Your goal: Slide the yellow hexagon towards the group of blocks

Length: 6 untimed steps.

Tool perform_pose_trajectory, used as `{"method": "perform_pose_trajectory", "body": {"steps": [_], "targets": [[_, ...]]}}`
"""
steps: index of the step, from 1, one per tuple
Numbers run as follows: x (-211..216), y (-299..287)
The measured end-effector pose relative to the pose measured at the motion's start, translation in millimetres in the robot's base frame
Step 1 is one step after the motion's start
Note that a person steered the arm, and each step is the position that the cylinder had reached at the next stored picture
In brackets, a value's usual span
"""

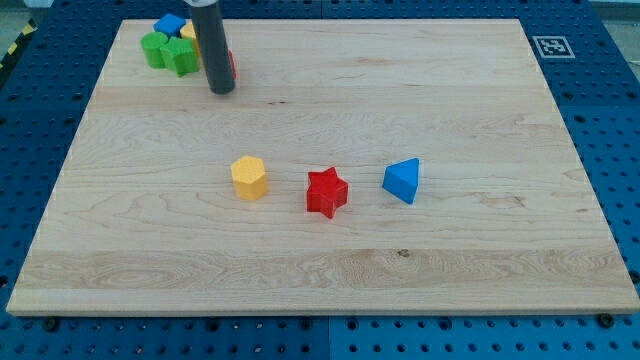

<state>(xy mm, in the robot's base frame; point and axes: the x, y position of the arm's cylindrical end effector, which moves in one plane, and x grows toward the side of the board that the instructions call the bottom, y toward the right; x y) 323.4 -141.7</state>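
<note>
red star [326, 192]: below-right of my tip
yellow hexagon [249, 178]: well below my tip, apart
blue triangle [402, 180]: far right of tip
my tip [221, 90]: bare rod, holds nothing
group [170, 45]: green, blue, yellow blocks just left of tip
marker tag [552, 46]: no readable writing

You see a pale wooden board [330, 255] lying on a blue perforated table [610, 120], with a small black-and-white marker [549, 46] at the board's far right corner.

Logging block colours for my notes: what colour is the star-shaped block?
Red. The star shows clearly in the camera view, between the yellow hexagon and blue triangle.
</note>
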Motion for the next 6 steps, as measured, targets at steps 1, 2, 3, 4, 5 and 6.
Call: {"method": "perform_pose_trajectory", "body": {"steps": [1,2,3,4,5,6], "targets": [[25,-25],[120,-30],[191,-16],[199,37],[194,42],[191,41]]}}
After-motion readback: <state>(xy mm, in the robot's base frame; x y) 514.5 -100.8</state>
